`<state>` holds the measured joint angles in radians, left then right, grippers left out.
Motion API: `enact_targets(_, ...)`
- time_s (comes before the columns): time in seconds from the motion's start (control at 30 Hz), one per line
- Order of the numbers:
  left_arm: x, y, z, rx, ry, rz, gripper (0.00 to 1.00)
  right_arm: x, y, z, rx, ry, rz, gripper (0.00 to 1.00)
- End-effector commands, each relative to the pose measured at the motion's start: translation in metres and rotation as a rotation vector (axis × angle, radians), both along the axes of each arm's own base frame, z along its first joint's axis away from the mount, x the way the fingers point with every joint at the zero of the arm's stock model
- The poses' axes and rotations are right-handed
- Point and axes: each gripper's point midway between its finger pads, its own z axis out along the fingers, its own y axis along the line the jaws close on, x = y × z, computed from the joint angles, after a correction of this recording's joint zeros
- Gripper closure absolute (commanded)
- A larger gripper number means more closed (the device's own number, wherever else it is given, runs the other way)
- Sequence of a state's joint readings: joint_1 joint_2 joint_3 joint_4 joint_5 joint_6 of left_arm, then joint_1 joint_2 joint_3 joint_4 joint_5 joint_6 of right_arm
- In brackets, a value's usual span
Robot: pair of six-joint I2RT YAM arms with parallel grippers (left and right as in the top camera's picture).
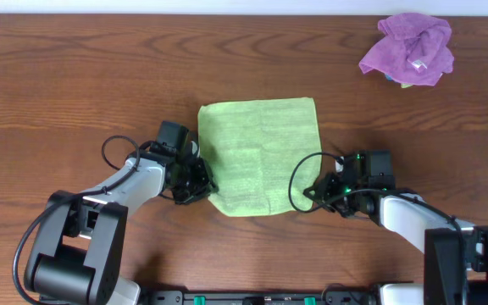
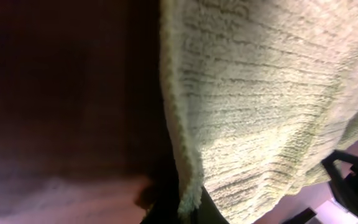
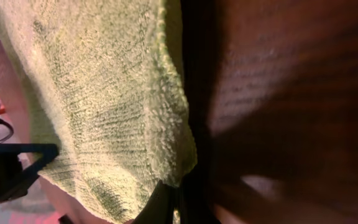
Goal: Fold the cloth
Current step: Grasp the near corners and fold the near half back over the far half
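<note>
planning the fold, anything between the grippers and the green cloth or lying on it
Nothing visible: left gripper and right gripper are shut on near corners of the lime-green cloth; the purple cloth lies well apart.

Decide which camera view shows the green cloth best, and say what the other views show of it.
Overhead. It alone takes in the whole green cloth, spread on the table with its outline clear. The left wrist view shows only a close, blurred stretch along one edge; the right wrist view shows much the same, ending in one corner.
</note>
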<state>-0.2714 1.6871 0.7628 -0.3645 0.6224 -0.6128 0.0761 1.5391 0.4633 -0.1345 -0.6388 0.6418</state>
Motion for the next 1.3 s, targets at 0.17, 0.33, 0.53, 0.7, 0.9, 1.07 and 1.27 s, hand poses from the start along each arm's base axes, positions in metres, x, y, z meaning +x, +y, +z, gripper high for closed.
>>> enact_targets(0.17, -0.029, 0.007, -0.007, 0.028, 0.05, -0.122, 0.94, -0.043, -0.016, -0.016, -0.126, 0.101, 0.028, 0.99)
enact_targets(0.33, -0.043, 0.011, -0.007, 0.039, 0.096, -0.147, 0.94, -0.049, -0.016, -0.001, -0.131, 0.081, 0.042, 0.99)
enact_targets(0.53, -0.059, 0.015, 0.0, 0.047, 0.133, -0.186, 0.94, -0.059, -0.018, 0.014, -0.139, 0.064, 0.046, 0.99)
enact_targets(0.7, -0.062, 0.016, 0.018, 0.041, 0.103, -0.191, 0.94, -0.069, -0.019, 0.024, -0.138, 0.066, 0.048, 0.99)
enact_targets(0.9, -0.064, 0.016, 0.042, 0.028, 0.051, -0.172, 0.94, -0.074, -0.015, 0.042, -0.1, 0.028, 0.045, 0.99)
enact_targets(1.07, -0.054, 0.014, 0.05, 0.018, 0.016, -0.117, 0.94, -0.061, -0.015, 0.059, -0.092, -0.065, -0.004, 0.99)
enact_targets(1.27, -0.035, 0.01, 0.052, 0.008, -0.047, -0.074, 0.94, -0.035, -0.017, 0.072, -0.09, -0.179, -0.046, 0.99)
